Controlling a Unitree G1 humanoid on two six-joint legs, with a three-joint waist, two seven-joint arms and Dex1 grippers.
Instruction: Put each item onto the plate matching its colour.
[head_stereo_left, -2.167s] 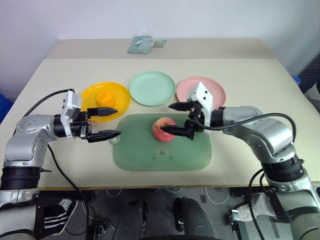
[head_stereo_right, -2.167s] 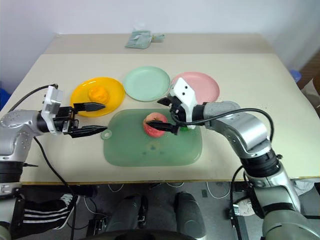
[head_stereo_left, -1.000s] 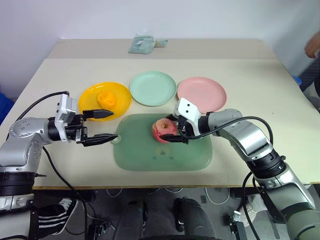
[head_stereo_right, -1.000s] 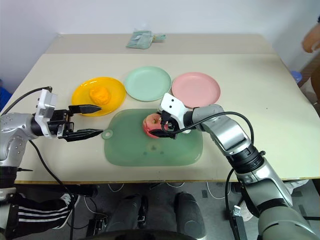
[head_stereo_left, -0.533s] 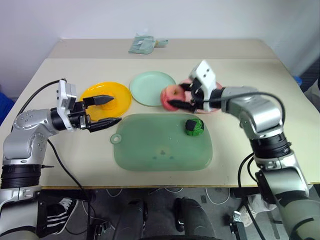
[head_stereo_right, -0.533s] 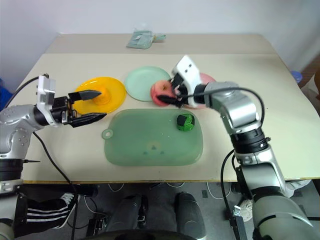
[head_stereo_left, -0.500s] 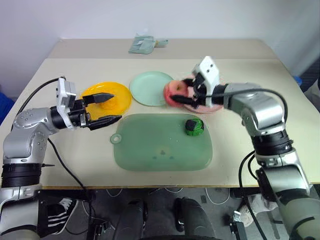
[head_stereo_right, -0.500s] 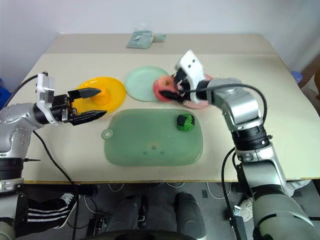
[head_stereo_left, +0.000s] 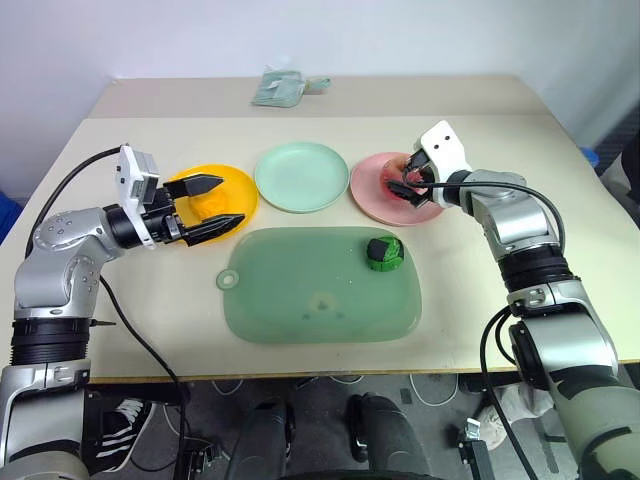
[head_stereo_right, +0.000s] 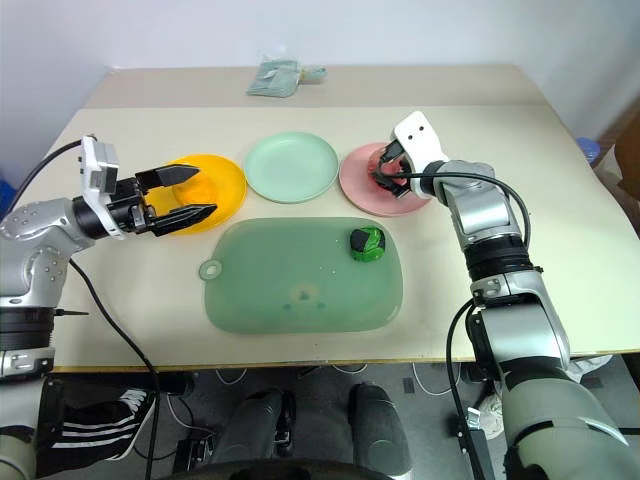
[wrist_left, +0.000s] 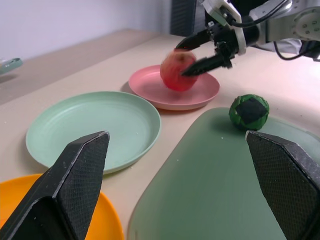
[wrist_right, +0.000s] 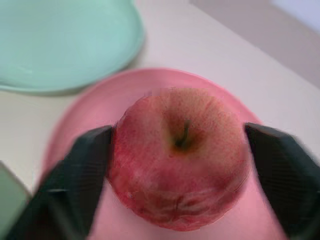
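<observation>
The pink-red apple (wrist_right: 180, 155) sits on the pink plate (head_stereo_left: 372, 200) at the back right. My right gripper (head_stereo_left: 403, 180) is open, with one finger on each side of the apple. The dark green-and-black lump (head_stereo_left: 384, 252) lies at the far right of the translucent green board (head_stereo_left: 300, 295). The mint green plate (head_stereo_left: 301, 176) holds nothing. My left gripper (head_stereo_left: 232, 200) hovers open and level over the near side of the yellow-orange plate (head_stereo_left: 240, 190), gripping nothing.
A folded pale green cloth (head_stereo_left: 285, 88) lies at the table's far edge. A black cable (head_stereo_left: 80, 175) loops from my left wrist over the table's left side. Bare tabletop (head_stereo_left: 150, 290) lies left of the board and in front of it.
My right gripper lifted the apple off the board, carried it back and right onto the pink plate and opened. The green lump came into sight. My left gripper crept forward over the yellow-orange plate.
</observation>
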